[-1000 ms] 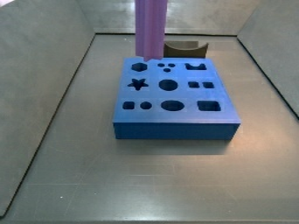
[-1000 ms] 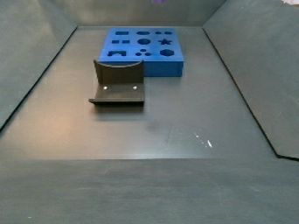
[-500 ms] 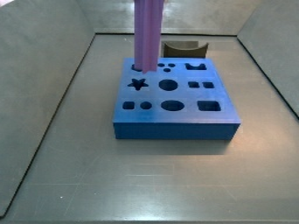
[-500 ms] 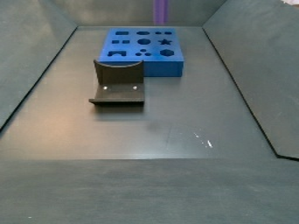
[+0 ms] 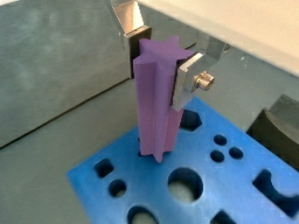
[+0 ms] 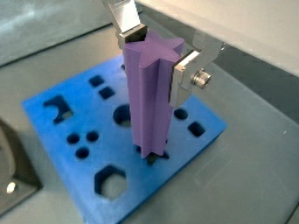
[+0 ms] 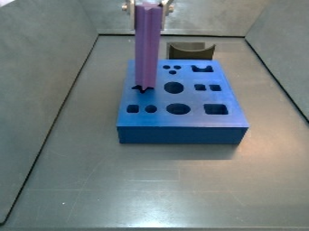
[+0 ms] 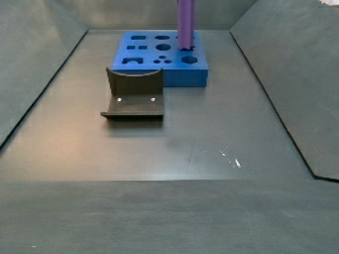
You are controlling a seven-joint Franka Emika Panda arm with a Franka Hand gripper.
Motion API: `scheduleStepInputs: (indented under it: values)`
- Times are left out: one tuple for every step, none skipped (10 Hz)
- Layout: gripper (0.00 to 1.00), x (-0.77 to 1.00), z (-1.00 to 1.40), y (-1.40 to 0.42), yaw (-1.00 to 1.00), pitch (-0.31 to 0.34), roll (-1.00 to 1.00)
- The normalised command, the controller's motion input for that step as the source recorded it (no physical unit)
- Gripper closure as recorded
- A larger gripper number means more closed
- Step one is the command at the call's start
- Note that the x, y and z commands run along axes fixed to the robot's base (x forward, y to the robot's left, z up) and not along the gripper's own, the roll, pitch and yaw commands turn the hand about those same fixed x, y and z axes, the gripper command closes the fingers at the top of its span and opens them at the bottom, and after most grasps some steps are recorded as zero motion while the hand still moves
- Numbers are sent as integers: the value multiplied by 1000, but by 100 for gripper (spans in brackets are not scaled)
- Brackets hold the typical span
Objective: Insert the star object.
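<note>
The gripper (image 5: 162, 54) is clamped on the upper end of the star object (image 5: 156, 105), a tall purple prism hanging straight down between its silver fingers (image 6: 184, 74). Directly below the gripper, the prism's lower tip meets the blue block (image 7: 182, 114) at its star-shaped hole. Both wrist views show the grasp and the tip at the hole; whether it has entered cannot be told. In a side view, the fixture (image 8: 134, 93) stands on the desk (image 8: 185, 149) just beside the block, well below the gripper.
</note>
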Motion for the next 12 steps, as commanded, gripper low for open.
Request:
scheduleStepInputs:
  values:
    - [100,-163,-271,149,126,-10,-1]
    - [100,-140,-329,0,177,-46,0]
    - [100,-34,-420,-160,294,-67,19]
    - [100,0,-409,-229,443,-70,43]
    - [100,120,-483,-177,334,-19,1]
    - [100,337,-597,-57,191,0,0]
    - [100,303,-680,0,134,0,43]
    - [100,89,-957,0,123,-80,116]
    - [100,0,-971,0,71,-103,111]
    - [100,-294,-811,-189,-26,-240,63]
    - [100,-189,-400,-120,89,-419,-10]
    - [100,-23,-226,-94,51,-204,14]
